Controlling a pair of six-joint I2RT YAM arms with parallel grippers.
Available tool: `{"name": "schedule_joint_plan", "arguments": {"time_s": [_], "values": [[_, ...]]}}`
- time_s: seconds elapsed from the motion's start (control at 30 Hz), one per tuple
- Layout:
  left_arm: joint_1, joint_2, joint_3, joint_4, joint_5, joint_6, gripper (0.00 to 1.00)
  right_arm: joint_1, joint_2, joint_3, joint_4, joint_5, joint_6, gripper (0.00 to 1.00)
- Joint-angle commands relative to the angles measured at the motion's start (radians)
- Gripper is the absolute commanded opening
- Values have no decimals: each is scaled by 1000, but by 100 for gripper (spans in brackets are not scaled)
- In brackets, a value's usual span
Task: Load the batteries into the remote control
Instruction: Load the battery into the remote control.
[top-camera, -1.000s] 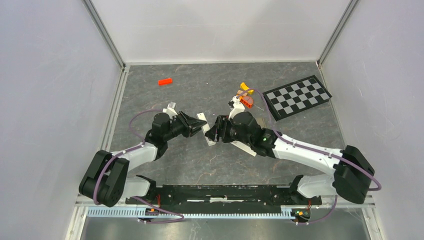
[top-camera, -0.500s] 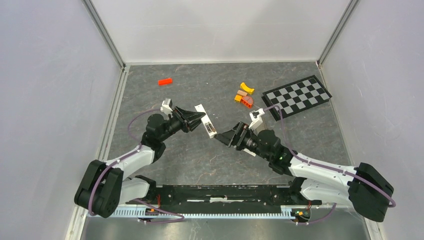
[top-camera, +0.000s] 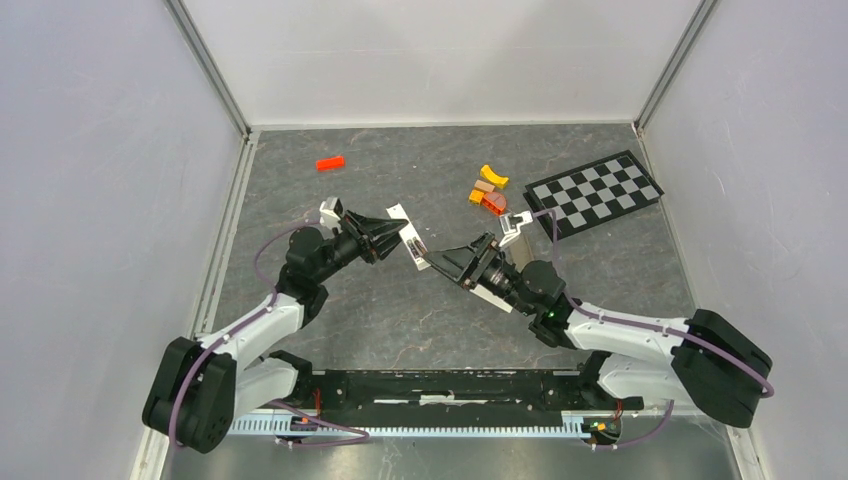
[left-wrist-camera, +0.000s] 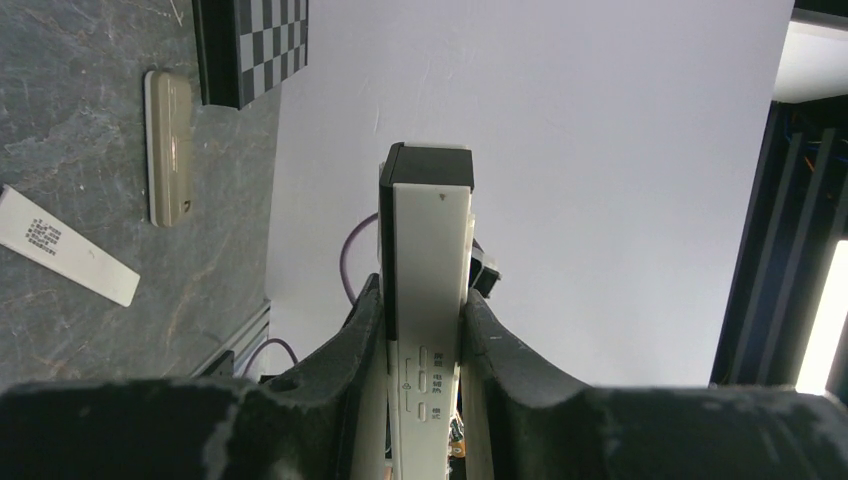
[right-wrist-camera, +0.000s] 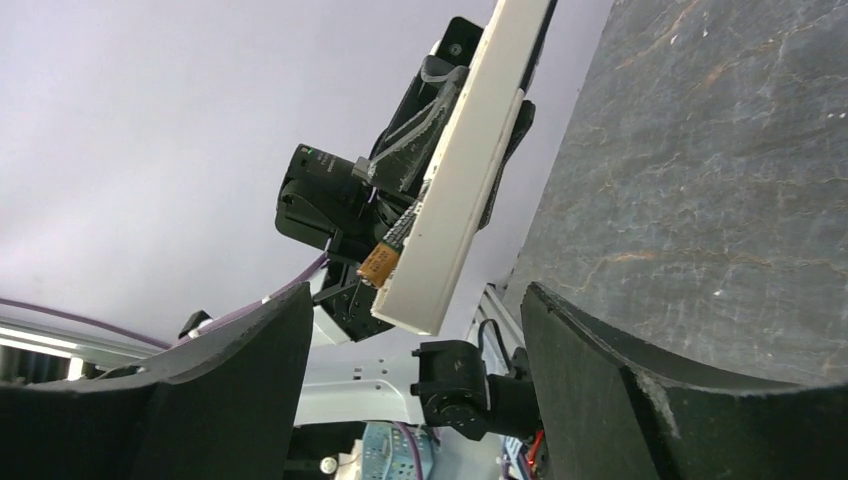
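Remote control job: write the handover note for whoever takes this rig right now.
Left end effector: shut on the remote control, held above the table.
Right end effector: open, empty, near the remote's end.
Done: two batteries sit at the remote's back; seating unclear.
Left: press them home; no other batteries in view.

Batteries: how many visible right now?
2 batteries for sure, a coppery end out, against the back of the remote control held in the left gripper. Others may be hidden inside it or elsewhere.
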Motion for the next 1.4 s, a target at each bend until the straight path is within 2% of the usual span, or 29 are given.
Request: {"name": "schedule_joint_plan", "arguments": {"time_s": [0.0, 0.4, 0.77, 1.07, 1.27, 1.37], "values": [[-4, -38, 48, -12, 14, -51, 2, 6, 35, 26, 125, -6, 62, 79], [-5, -30, 27, 1, 20, -52, 2, 7, 79, 52, 88, 0, 97, 75], [-5, -47, 12, 53, 31, -39, 2, 7, 106, 54, 23, 1, 148, 64], [-5, -60, 2, 121, 55, -15, 2, 6, 127, 22, 26, 2, 211, 53], [-5, -71, 0, 157, 78, 53, 2, 6, 142, 18, -18, 2, 251, 46], [-5, -86, 17, 162, 90, 142, 2, 5, 135, 31, -111, -2, 265, 34]]}}
